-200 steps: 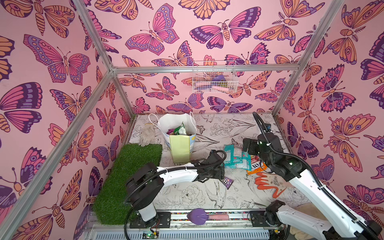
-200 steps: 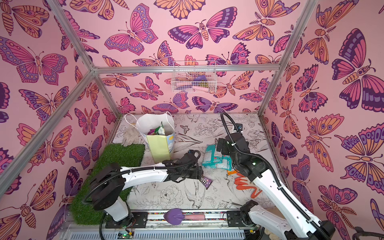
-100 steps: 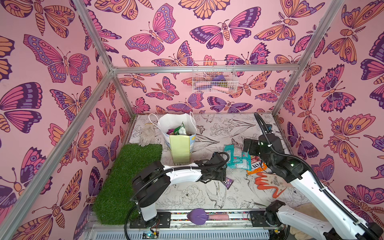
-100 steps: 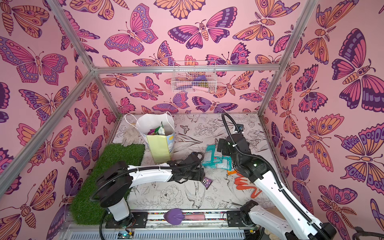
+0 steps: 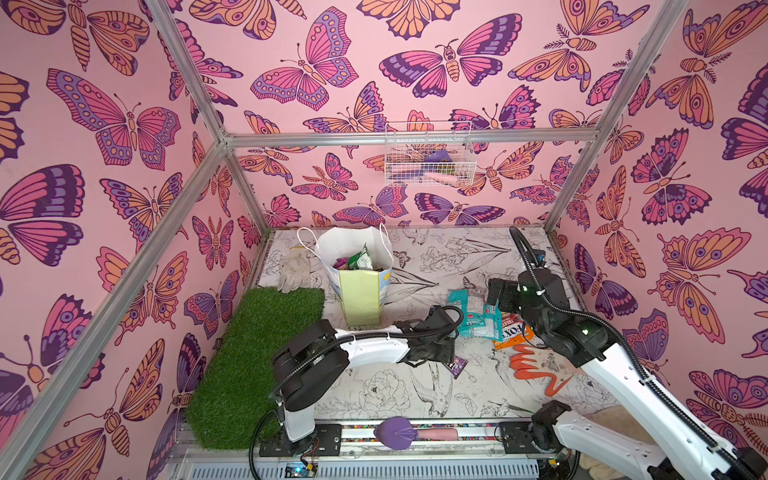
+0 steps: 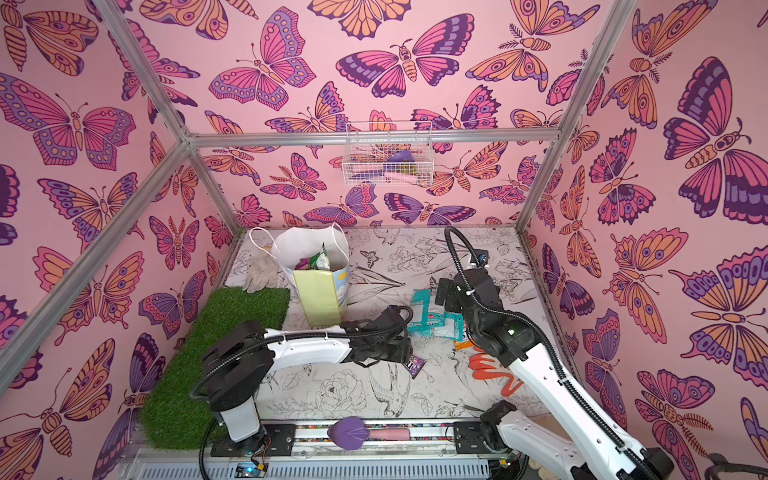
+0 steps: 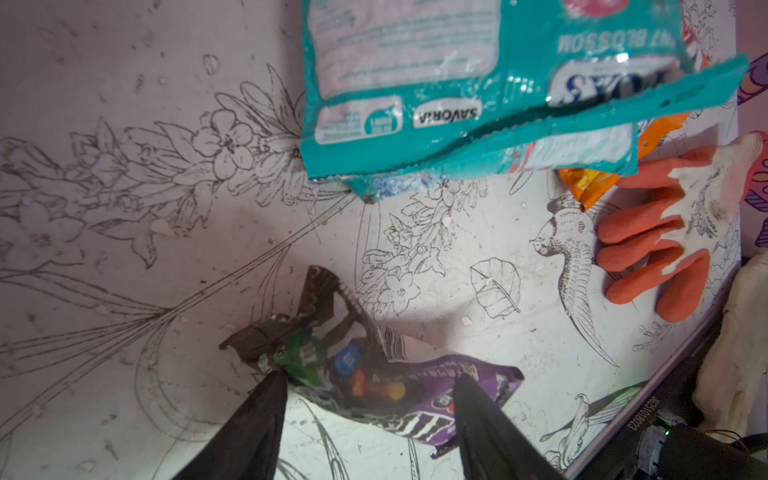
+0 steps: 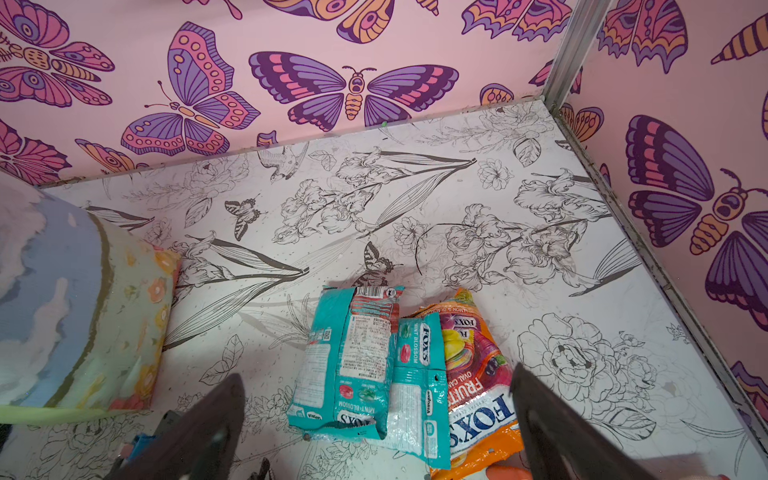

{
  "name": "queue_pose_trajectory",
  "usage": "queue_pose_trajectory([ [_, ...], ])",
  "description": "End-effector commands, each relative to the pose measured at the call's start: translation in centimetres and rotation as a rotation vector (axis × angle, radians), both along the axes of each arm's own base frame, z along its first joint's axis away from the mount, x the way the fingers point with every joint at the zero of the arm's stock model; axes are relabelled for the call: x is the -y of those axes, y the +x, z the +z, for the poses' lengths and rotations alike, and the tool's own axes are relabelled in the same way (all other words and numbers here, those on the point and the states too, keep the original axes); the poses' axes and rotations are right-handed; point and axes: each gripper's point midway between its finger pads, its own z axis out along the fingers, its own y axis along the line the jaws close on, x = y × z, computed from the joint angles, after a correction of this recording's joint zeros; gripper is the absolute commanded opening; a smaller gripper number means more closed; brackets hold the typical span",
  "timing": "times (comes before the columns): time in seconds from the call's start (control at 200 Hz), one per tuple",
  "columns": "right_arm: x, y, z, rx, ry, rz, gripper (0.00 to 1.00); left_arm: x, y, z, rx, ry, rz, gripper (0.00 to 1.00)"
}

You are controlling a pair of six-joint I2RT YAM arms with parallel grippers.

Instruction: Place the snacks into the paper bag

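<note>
Both top views hang high out front, angled down over the whole desk (image 5: pixel 374 399). The wrist cams sit way closer, low over it, and both catch the teal packets (image 7: pixel 415 83), right wrist from farther off.

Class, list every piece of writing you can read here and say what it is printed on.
"FOX'S", "FRUITS": orange bag.
"FOX'S", "MINT BLOSSOM": teal packets.
"SAVORIA": teal packets too.
Lettering on the small dark packet, and all fine print: too blurred to read.
</note>
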Motion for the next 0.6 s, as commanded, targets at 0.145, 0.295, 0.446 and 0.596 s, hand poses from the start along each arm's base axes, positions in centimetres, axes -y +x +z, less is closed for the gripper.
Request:
queue_pose_trajectory([
  [0.145, 0.5, -0.2, -0.1, 0.003, 0.01, -0.024, 0.99, -0.1, -0.1, -1.5, -0.005, 0.075, -0.019, 0.62],
  [0.295, 0.5, -0.1, -0.2, 0.001, 0.008, -0.024, 0.99, -0.3, -0.1, -2.3, -0.013, 0.101, -0.022, 0.53],
  [0.446, 0.6, -0.1, -0.2, 0.003, 0.007, -0.026, 0.99, -0.4, -0.2, -2.8, -0.017, 0.122, -0.028, 0.37],
  [0.596, 0.6, -0.1, -0.2, 0.003, 0.009, -0.024, 0.99, -0.6, -0.2, -2.6, -0.001, 0.134, -0.032, 0.28],
])
